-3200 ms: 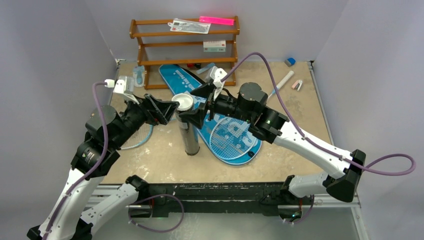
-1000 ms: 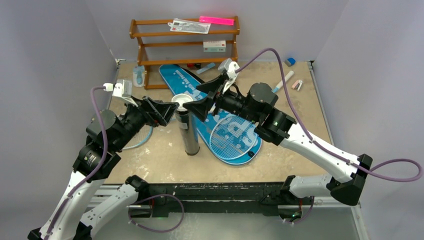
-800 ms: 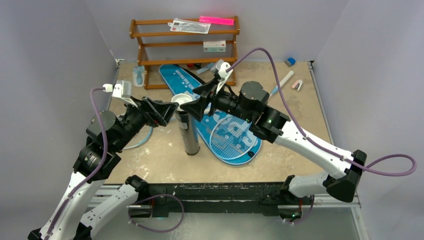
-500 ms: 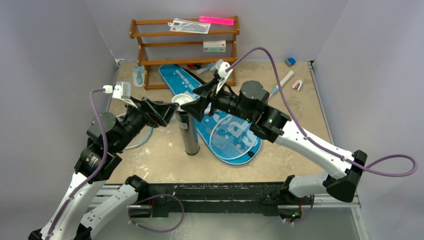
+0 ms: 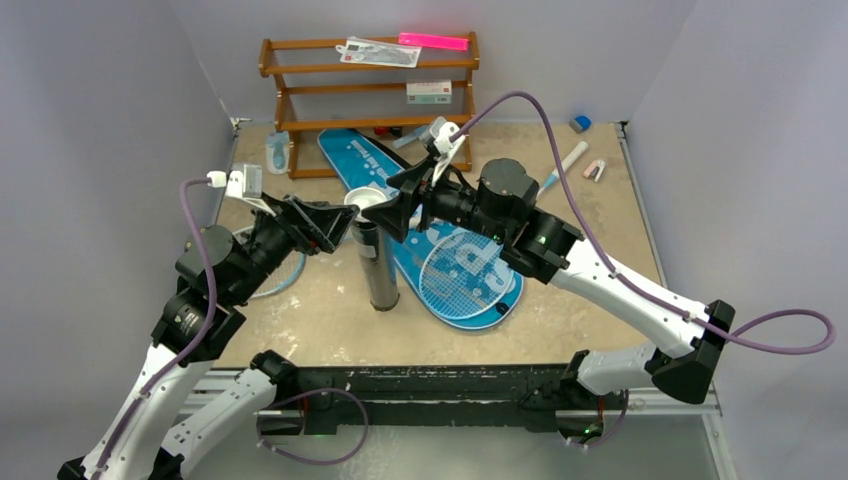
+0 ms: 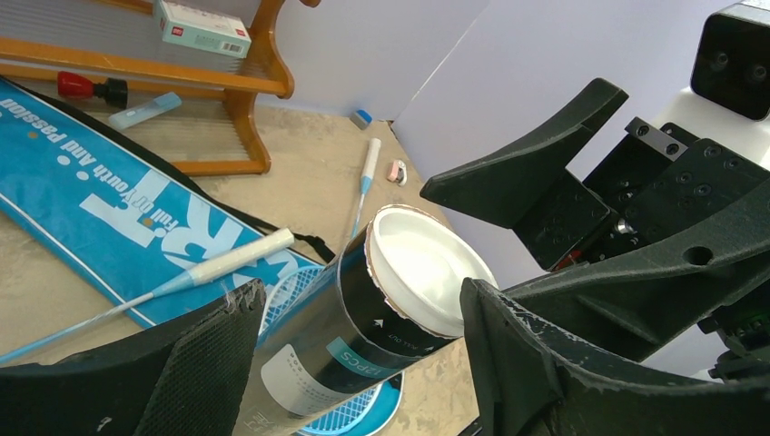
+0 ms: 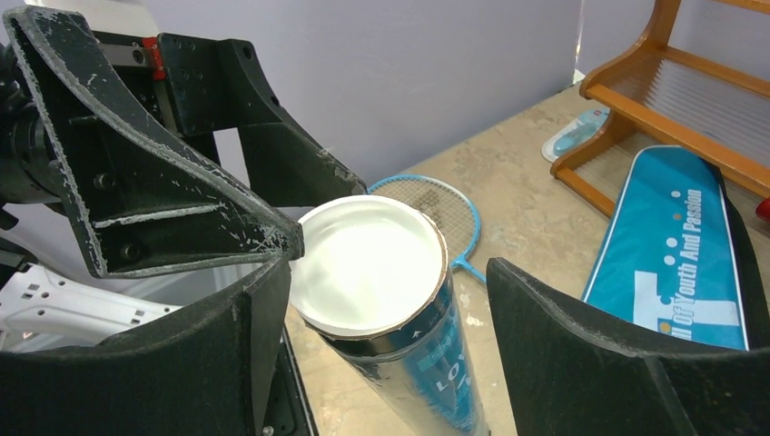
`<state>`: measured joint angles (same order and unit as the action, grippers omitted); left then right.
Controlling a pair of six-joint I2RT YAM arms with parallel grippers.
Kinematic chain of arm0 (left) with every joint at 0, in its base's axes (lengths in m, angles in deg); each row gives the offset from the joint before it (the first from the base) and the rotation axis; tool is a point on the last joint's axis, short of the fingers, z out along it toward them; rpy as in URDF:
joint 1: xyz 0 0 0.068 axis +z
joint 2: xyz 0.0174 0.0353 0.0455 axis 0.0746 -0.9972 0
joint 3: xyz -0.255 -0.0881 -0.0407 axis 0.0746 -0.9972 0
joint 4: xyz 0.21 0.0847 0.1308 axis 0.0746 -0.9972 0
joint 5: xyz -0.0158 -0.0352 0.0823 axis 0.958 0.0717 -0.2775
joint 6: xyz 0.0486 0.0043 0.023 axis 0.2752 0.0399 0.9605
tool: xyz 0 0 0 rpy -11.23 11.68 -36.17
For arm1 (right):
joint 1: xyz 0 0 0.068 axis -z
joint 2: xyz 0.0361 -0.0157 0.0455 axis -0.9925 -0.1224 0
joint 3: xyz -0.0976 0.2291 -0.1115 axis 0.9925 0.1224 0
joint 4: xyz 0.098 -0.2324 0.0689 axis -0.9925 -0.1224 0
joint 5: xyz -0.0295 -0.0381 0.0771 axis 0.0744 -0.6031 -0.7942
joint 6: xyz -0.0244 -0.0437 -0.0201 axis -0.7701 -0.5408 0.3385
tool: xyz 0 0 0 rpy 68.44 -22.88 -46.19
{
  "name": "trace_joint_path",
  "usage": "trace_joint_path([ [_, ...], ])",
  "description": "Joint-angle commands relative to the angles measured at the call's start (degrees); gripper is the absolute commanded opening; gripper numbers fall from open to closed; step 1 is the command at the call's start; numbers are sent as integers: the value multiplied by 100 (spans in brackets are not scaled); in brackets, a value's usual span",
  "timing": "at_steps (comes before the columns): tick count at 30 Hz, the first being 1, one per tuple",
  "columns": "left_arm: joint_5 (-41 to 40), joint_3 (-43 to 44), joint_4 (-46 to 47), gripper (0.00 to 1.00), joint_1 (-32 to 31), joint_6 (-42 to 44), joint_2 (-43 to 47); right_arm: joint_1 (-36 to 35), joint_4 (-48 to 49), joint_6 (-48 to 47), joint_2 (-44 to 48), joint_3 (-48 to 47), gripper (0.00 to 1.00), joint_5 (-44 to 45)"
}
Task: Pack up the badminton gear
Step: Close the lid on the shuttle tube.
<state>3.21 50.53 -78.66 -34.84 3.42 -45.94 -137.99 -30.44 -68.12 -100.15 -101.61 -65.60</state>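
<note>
Gleaming black cylinder tube point(image 5: 381, 268), round matte white lid point(image 5: 366, 204), speckled tan table point(image 5: 320, 320).

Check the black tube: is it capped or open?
Capped. A white lid covers the whole top of the upright tube; neither wrist view shows an opening.

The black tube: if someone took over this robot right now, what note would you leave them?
Left gripper: open, jaws either side of the black tube near its top.
Right gripper: open, flanking the white cap from the opposite side. Neither grips it.
Tube stands upright, capped, mid-table. One racket lies on the blue bag, the second racket on the table left of the tube.
Done: tube capped. Left: both rackets to go in the bag.
</note>
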Motion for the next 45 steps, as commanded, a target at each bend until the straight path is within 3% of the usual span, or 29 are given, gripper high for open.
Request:
trace_joint_path([
  [1,20,-332,-1542,75,-11,349,-231,-17,-627,-235,-136,-368,82,94],
  [11,-4,-265,-1581,75,-6,359,-268,-11,-631,-40,-268,-1208,82,433],
  [21,26,-260,-1598,75,-6,367,-266,-12,-717,-32,-126,-158,76,459],
  [31,26,-265,-1616,75,-6,347,-241,-16,-1168,-408,-419,-1702,76,504],
  [38,-16,-410,-1626,74,-10,299,-204,-16,-1048,-237,-297,-965,76,408],
  [45,2,-611,-1625,63,-10,188,-118,-16,-1268,-277,-431,-946,77,286],
])
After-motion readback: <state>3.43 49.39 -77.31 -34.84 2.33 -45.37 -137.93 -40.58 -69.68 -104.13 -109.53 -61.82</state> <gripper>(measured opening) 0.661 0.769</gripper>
